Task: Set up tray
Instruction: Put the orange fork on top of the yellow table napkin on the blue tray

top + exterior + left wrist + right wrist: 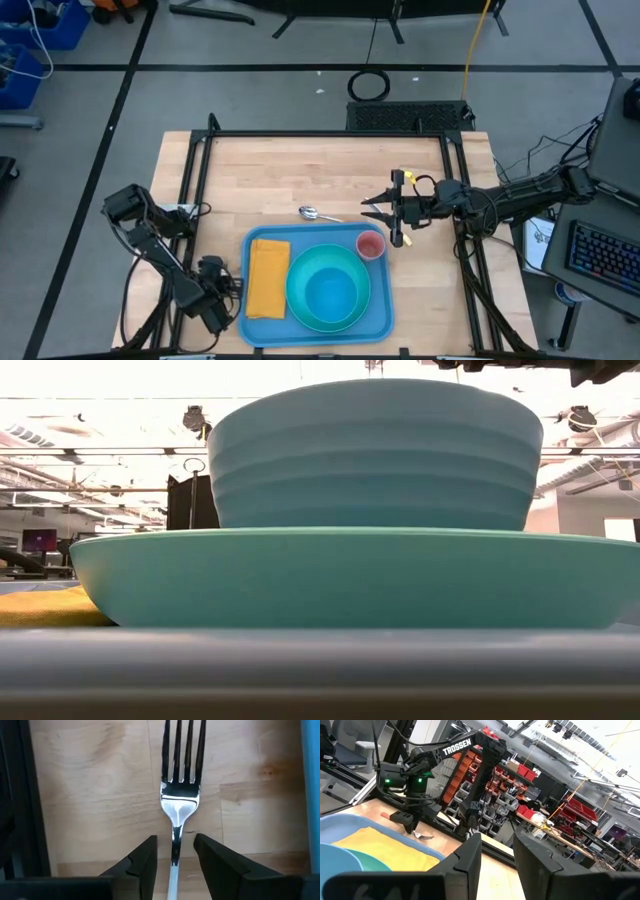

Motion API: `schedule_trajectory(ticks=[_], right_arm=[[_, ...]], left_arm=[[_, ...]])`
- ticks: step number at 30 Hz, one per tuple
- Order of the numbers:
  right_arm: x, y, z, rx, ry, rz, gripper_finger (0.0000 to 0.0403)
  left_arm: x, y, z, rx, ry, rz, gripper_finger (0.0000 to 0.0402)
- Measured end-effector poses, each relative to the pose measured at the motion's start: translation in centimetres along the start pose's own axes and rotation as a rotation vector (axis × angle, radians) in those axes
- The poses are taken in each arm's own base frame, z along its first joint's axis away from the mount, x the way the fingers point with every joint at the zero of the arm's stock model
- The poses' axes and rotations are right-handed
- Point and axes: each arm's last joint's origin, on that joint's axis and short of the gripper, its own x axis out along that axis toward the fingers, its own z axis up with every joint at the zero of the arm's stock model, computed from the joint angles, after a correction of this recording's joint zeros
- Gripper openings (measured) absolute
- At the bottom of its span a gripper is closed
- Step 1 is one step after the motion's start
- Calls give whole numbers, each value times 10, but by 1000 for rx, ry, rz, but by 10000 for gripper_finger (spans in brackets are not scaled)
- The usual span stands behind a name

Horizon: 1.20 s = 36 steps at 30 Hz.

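The blue tray [385,320] lies at the table's near edge. On it are a yellow napkin [267,278], a turquoise plate [296,305] with a turquoise bowl [330,295] on it, and a pink cup [370,245] in the far right corner. A silver fork [179,795] lies flat on the wood just left of the tray. My left gripper [175,855] is open and low over the fork, with one finger on either side of the handle and apart from it. My right gripper [368,212] is open and holds nothing. It hovers beyond the tray's far right corner, near the cup.
A silver spoon [312,213] lies on the table just beyond the tray's far edge, left of my right gripper. A black frame rail [190,200] runs along each side of the table. Bare wood stretches across the far half of the table.
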Motion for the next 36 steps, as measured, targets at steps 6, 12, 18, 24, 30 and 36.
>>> schedule_trajectory(ticks=[6, 12, 18, 24, 30, 36], right_arm=[[0, 0, 0, 0, 0, 0, 102], [0, 0, 0, 0, 0, 0, 102], [0, 0, 0, 0, 0, 0, 102], [0, 0, 0, 0, 0, 0, 102], [0, 0, 0, 0, 0, 0, 102], [0, 0, 0, 0, 0, 0, 102]], left_arm=[[0, 0, 0, 14, 1, -3, 130], [0, 0, -1, 33, 6, -10, 59], [-1, -1, -1, 38, -5, -27, 14], [-1, -1, 0, 43, -13, -27, 19], [-1, -1, 1, 43, -32, -41, 14], [-6, -1, 2, 52, -82, -36, 10]])
